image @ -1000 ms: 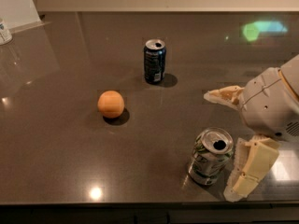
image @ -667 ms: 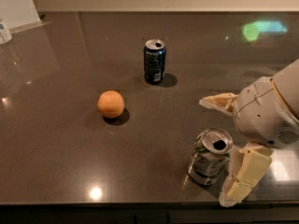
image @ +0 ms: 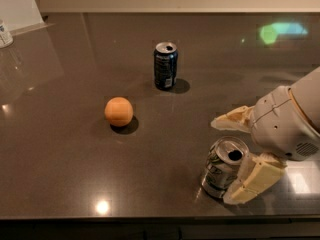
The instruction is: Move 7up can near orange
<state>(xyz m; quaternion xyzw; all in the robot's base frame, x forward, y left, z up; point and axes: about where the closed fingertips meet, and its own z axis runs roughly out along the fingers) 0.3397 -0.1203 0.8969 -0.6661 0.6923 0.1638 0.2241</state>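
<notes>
The 7up can (image: 220,169), silver with green and white print and an open shiny top, stands near the front right of the dark table (image: 75,149). The orange (image: 119,111) lies well to its left and a little farther back. My gripper (image: 224,160) comes in from the right with its fingers spread wide. One cream finger (image: 231,119) lies behind the can and the other (image: 252,180) lies at the can's right front side. The can sits between them, not clamped.
A dark blue can (image: 165,65) stands upright behind the orange toward the middle. A white cup (image: 5,33) and a white board (image: 20,6) are at the far left corner. The table's front edge (image: 150,218) runs just below the 7up can.
My gripper has shifted a little to the left, bringing its fingers further around the 7up can. The cans and the orange have not moved.
</notes>
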